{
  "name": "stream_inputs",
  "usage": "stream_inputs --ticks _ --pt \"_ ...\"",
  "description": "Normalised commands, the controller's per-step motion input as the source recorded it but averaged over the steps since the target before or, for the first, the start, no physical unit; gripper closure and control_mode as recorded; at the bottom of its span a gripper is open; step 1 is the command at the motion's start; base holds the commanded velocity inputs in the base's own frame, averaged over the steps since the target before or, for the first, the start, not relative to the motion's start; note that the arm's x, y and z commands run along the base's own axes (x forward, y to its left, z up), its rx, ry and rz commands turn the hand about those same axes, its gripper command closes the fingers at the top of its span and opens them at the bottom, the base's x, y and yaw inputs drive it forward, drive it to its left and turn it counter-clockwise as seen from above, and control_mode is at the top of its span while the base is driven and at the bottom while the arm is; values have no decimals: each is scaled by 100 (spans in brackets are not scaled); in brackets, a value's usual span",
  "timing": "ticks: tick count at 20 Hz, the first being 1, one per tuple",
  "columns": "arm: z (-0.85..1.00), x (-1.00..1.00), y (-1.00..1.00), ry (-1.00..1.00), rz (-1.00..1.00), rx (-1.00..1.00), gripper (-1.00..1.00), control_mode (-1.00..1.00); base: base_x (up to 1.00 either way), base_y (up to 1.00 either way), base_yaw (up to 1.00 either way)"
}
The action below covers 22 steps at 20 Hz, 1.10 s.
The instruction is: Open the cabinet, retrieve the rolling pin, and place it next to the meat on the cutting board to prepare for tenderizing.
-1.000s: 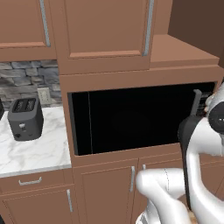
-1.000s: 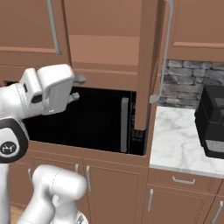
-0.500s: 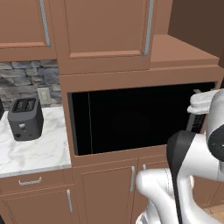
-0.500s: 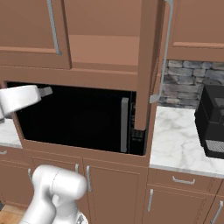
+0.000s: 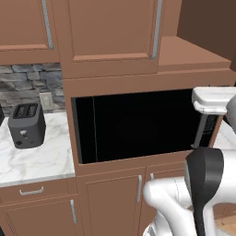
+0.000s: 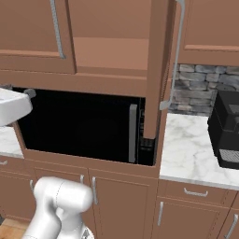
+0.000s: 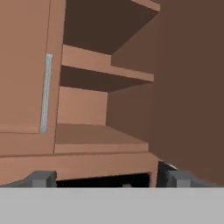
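— Where is your claw right now?

— My claw (image 7: 109, 180) faces the cabinet (image 7: 105, 100). Its two dark tips stand wide apart at the bottom of the hand view, with nothing between them.

— And the cabinet itself?

— One door (image 6: 158, 70) is swung out, edge-on in the right base view, its long silver handle (image 6: 173, 56) hanging at the front edge. The door on the other side (image 7: 24, 65) is shut. Inside I see bare wooden shelves (image 7: 98, 135), one above another, with a dark side wall.

— Any rolling pin?

— I cannot make one out on the shelves I see.

— What sits below?

— A black microwave (image 5: 138, 124) in its niche under the cabinet. A toaster (image 5: 26, 124) stands on the marble desk (image 5: 32, 159) to one side, a coffee machine (image 6: 225, 128) on the desk at the other.
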Motion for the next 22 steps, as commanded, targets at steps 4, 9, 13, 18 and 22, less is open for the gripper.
stream_inputs --ticks 4,9,13,18,22 --pt "43 6 20 -18 26 23 -100 -100 0 0 0" --pt "35 8 30 -21 21 16 -100 -100 0 0 0" --pt "4 19 38 -17 11 3 -100 -100 0 0 0" --pt "-1 38 22 -7 2 -3 -100 -100 0 0 0" --pt "0 53 1 0 0 -3 -100 -100 0 0 0"
